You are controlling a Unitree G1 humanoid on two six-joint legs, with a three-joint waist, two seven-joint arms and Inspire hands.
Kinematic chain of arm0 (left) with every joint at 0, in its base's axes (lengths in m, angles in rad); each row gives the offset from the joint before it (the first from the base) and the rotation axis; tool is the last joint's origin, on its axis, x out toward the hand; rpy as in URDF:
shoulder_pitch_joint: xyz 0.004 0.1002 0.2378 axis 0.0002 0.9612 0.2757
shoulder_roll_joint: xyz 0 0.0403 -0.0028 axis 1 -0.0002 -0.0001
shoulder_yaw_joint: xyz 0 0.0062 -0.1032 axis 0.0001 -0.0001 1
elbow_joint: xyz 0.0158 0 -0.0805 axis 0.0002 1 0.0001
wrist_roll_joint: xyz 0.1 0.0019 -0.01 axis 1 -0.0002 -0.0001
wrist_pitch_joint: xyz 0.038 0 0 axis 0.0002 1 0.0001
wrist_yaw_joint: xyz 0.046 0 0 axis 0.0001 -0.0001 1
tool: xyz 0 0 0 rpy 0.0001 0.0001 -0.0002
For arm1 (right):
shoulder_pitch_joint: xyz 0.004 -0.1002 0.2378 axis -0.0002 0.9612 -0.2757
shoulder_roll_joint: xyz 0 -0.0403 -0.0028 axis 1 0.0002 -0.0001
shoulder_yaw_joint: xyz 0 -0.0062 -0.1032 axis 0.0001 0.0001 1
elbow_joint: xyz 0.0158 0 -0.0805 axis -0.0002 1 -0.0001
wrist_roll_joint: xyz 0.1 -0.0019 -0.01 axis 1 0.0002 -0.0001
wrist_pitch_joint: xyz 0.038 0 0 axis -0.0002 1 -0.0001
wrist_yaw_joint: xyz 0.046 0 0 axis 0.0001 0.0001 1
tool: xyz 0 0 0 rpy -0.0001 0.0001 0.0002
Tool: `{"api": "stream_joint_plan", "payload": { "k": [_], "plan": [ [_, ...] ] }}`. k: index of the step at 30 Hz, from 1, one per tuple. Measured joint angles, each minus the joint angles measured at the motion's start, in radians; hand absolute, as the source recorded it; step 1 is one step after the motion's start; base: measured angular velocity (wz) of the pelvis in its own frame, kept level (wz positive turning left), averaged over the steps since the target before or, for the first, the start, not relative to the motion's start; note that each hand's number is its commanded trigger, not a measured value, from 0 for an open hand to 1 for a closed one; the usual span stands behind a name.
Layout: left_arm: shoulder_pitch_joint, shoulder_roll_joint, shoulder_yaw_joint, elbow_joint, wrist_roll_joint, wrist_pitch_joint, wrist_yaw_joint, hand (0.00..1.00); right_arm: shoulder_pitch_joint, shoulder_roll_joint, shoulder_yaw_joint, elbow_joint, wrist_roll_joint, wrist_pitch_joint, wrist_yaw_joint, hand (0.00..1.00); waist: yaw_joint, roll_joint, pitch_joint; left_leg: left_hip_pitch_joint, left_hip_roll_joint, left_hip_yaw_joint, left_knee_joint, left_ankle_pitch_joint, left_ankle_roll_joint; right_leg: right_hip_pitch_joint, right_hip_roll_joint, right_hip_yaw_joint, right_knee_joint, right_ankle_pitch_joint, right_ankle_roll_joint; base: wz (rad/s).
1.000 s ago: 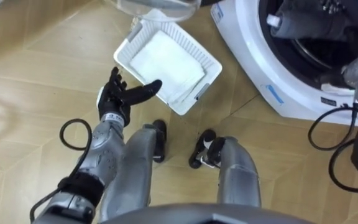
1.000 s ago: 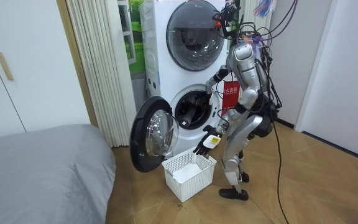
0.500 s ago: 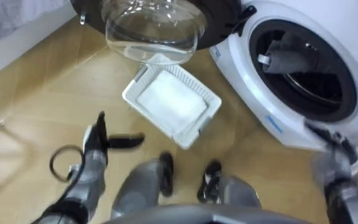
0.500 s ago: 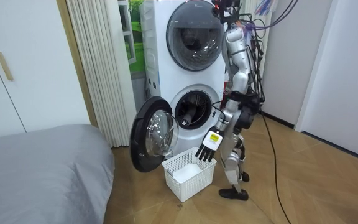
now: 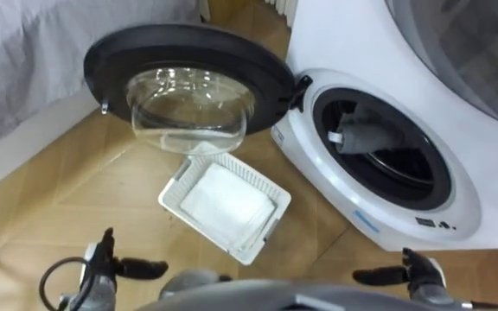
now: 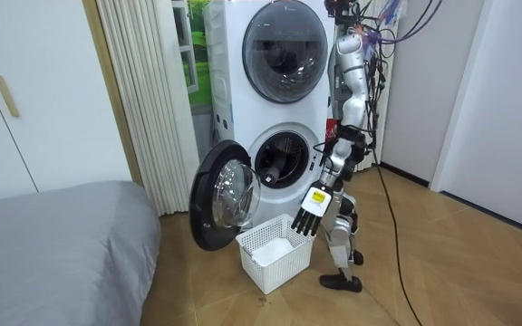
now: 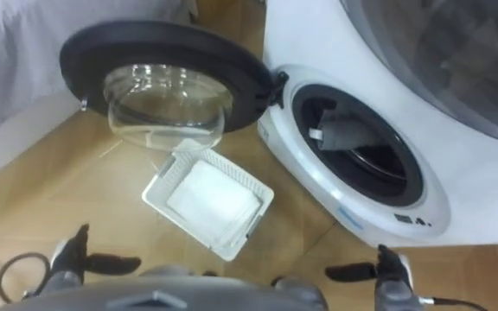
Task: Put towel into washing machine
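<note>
Left hand sits at the bottom edge of the left eye view, fingers straight and apart, gripping nothing. Right hand mirrors it at the lower right, fingers loosely extended, also empty. Both are well apart from the white cloth, which lies folded flat in the white basket on the wood floor. The basket sits just below the swung-open door of the washing machine, presumably parked there to keep the carry to the drum mouth short. A grey item lies in that mouth; I cannot tell what it is. In the room view the robot stands upright, just to the room view's right of the basket and in front of the lower machine, below a second stacked machine. The left hand hangs spread above the basket's near corner, touching nothing. The door is open wide toward the room view's left, so I judge the path to the drum is clear. The right eye view agrees: both hands low, open and empty, white cloth in the basket. My reading: the grey item is placed, and my right hand has drawn back from the drum.
</note>
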Motion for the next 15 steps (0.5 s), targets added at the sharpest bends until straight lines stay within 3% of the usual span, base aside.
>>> {"api": "stream_joint_plan", "payload": {
  "k": [3, 15],
  "plan": [
    [0.002, -0.014, 0.001, 0.0, 0.025, 0.016, -0.017, 0.0, 0.0, 0.02, 0.0, 0.018, -0.014, 0.003, 0.052, 0.0, 0.0, 0.0, 0.0021, 0.03, -0.002, -0.008, -0.011, -0.001, -0.001, 0.038, 0.003, 0.001, -0.014, 0.001, 0.001, 0.09],
    [-0.01, -0.021, 0.015, 0.0, 0.064, 0.071, -0.066, 0.0, 0.01, 0.014, -0.024, 0.021, -0.016, 0.034, 0.162, 0.0, -0.023, 0.012, 0.0051, 0.089, 0.001, 0.002, -0.036, -0.004, -0.006, 0.08, 0.012, 0.038, -0.014, 0.001, 0.001, -0.03]
  ]
}}
